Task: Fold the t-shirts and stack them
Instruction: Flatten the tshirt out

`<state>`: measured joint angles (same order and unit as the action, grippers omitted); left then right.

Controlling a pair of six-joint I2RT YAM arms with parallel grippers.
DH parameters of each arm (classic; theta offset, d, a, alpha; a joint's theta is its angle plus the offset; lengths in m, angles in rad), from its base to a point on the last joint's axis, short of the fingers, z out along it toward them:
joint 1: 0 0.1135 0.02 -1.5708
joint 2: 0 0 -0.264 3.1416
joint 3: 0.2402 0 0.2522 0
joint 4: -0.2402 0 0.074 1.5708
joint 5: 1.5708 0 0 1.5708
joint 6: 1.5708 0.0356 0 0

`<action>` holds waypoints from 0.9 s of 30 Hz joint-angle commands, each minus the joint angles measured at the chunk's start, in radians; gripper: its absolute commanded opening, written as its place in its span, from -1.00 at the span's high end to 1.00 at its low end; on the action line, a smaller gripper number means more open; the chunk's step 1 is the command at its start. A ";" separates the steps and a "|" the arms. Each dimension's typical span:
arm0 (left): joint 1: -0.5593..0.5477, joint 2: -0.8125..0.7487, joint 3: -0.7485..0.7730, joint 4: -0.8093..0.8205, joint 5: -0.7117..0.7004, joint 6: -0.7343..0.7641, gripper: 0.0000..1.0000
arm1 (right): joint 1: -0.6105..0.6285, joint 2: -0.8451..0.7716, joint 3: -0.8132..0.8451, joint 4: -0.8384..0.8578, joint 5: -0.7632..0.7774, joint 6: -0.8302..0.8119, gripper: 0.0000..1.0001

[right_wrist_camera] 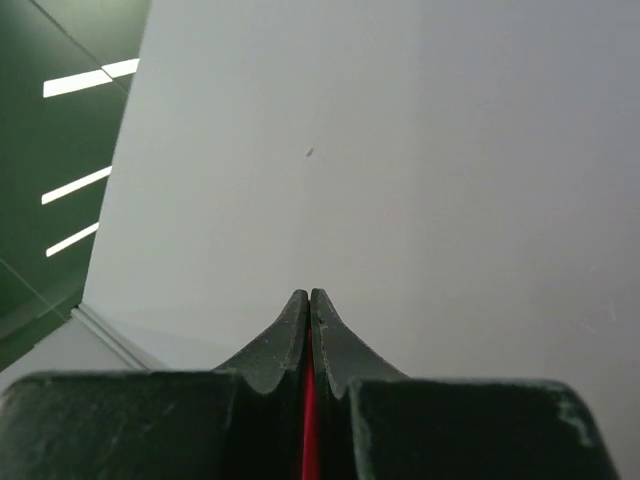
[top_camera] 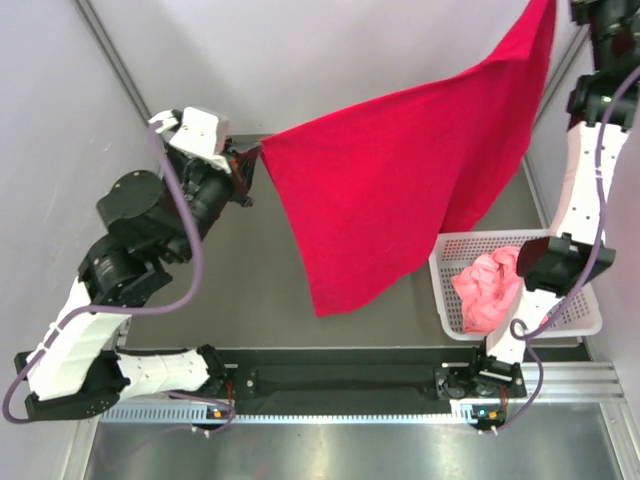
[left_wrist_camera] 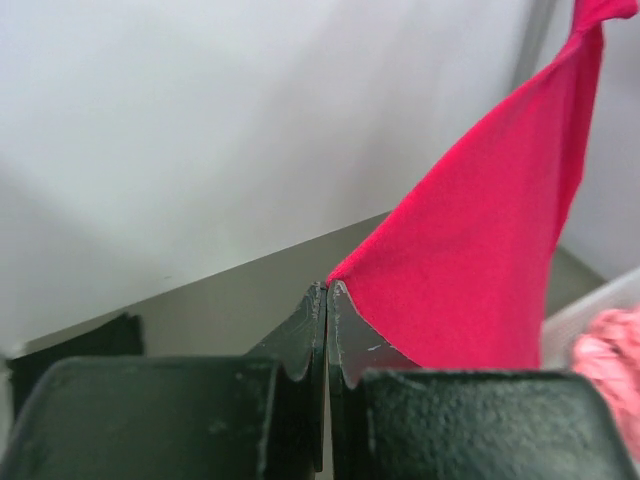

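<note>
The bright red t-shirt [top_camera: 400,190] hangs spread in the air between both arms, its lower edge drooping toward the grey table. My left gripper [top_camera: 255,160] is shut on its left corner; in the left wrist view [left_wrist_camera: 327,288] the red cloth [left_wrist_camera: 480,260] runs up and right from the closed jaws. My right gripper [top_camera: 575,8] is raised at the top right, shut on the other corner; a red strip [right_wrist_camera: 309,420] shows between its closed jaws [right_wrist_camera: 309,295]. The salmon pink t-shirt [top_camera: 487,288] lies crumpled in the basket. The black t-shirt shows in part at the lower left of the left wrist view.
The white lattice basket [top_camera: 590,322] stands at the right front of the table, under the right arm. Grey walls enclose the table [top_camera: 250,290] on the left, back and right. A metal rail [top_camera: 340,380] runs along the near edge.
</note>
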<state>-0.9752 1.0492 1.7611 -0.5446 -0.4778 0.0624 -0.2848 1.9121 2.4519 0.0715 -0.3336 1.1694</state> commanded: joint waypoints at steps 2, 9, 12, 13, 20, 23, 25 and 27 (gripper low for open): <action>0.003 0.011 -0.014 0.126 -0.209 0.143 1.00 | 0.070 0.108 0.054 0.105 0.067 0.030 1.00; 0.003 -0.038 0.001 0.160 -0.294 0.136 1.00 | 0.098 0.110 0.061 0.142 0.082 0.058 1.00; 0.003 -0.048 0.032 0.137 -0.294 0.117 1.00 | 0.105 0.078 0.059 0.159 0.085 0.079 1.00; 0.003 -0.049 0.037 0.129 -0.291 0.108 1.00 | 0.107 0.068 0.059 0.163 0.084 0.091 1.00; 0.003 -0.133 0.050 0.121 -0.170 0.030 1.00 | 0.104 -0.045 0.042 0.154 0.077 0.119 1.00; 0.003 -0.137 0.107 0.060 -0.083 0.007 1.00 | 0.085 -0.107 0.018 0.149 0.076 0.144 1.00; 0.003 -0.141 0.142 0.031 -0.047 -0.009 1.00 | 0.064 -0.143 0.016 0.152 0.070 0.170 1.00; 0.003 -0.155 0.161 0.022 0.003 -0.030 1.00 | 0.047 -0.177 0.015 0.154 0.067 0.197 1.00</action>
<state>-0.9752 0.9169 1.8717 -0.5087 -0.5777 0.0757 -0.2001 1.8263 2.4550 0.1482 -0.2897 1.3144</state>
